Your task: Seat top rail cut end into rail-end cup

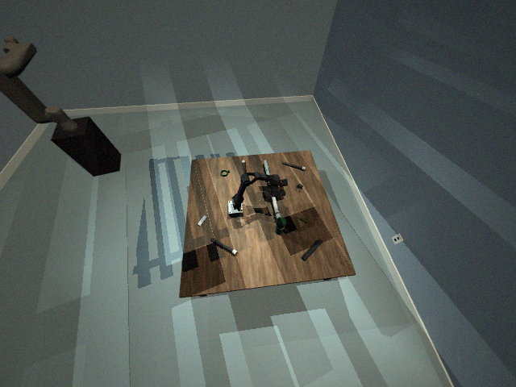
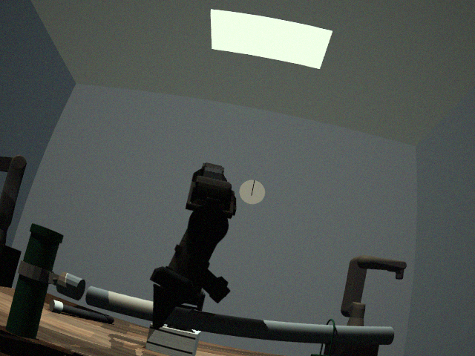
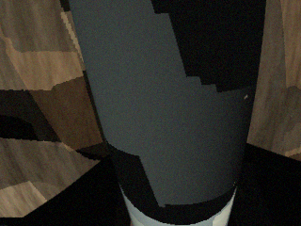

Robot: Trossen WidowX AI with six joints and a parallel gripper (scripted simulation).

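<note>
- Our gripper [image 2: 171, 306], lower centre, is clenched around the grey top rail [image 2: 237, 325].
- The rail's cut end [image 2: 93, 296] sits just short of the rail-end cup [image 2: 70, 285], lower left.

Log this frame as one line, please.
gripper: shut on top rail | cut end: short of rail-end cup, not seated | brace band: up near post cap | release: not yet done

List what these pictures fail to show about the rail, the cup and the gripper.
- Gripper fingers: wrist view is filled by the rail, so where they press on it is hidden.
- Loop cap: exterior view, cut by the bottom edge and dark.
- Gap between the rail's cut end and the cup: one side view; sideways alignment unclear.
- Top view: band and cup too small.
</note>
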